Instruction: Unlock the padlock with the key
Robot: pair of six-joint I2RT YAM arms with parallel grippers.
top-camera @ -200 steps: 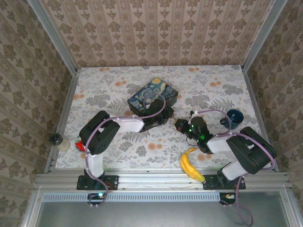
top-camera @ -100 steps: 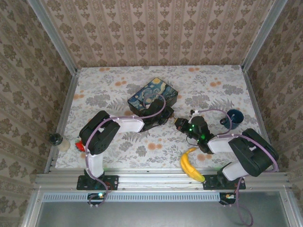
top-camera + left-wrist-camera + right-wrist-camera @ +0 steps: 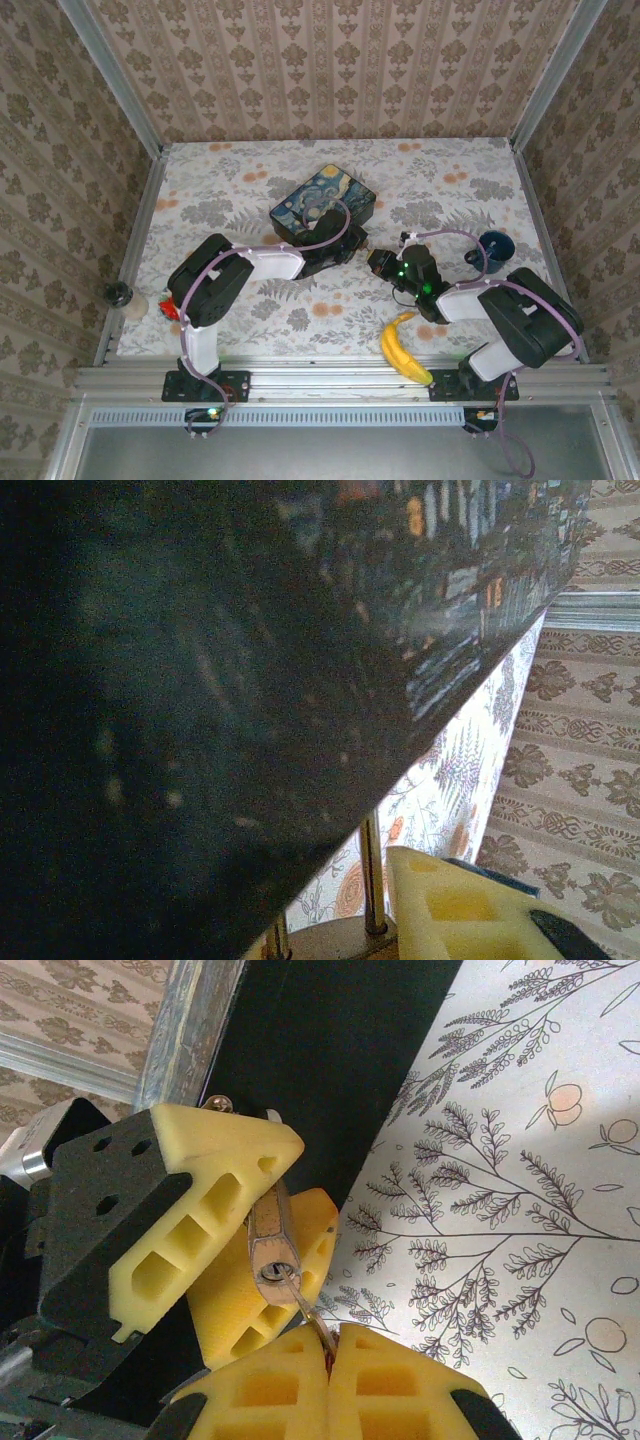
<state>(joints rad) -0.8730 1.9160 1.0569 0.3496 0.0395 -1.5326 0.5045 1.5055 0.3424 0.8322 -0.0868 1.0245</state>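
The tiny brass padlock (image 3: pixel 268 1232) is pinched between the yellow fingers (image 3: pixel 200 1195) of my left gripper (image 3: pixel 290 1195), which is shut on it beside the starry-night box (image 3: pixel 322 205). My right gripper (image 3: pixel 328 1345) is shut on the key (image 3: pixel 305 1305), whose blade tip sits in the keyhole (image 3: pixel 272 1272). In the left wrist view the silvery shackle (image 3: pixel 370 875) rises from the brass body (image 3: pixel 335 942) toward the dark box wall (image 3: pixel 200 680), next to one yellow finger (image 3: pixel 460 910). From above, the left gripper (image 3: pixel 352 250) and right gripper (image 3: pixel 381 262) meet in front of the box.
A banana (image 3: pixel 405 350) lies near the front edge by the right arm's base. A dark blue cup (image 3: pixel 494 245) stands at the right. A small red object (image 3: pixel 170 308) sits at the left edge. Patterned walls enclose the floral tabletop (image 3: pixel 440 180).
My right gripper has edged slightly left toward the padlock. The left arm and the box have not moved.
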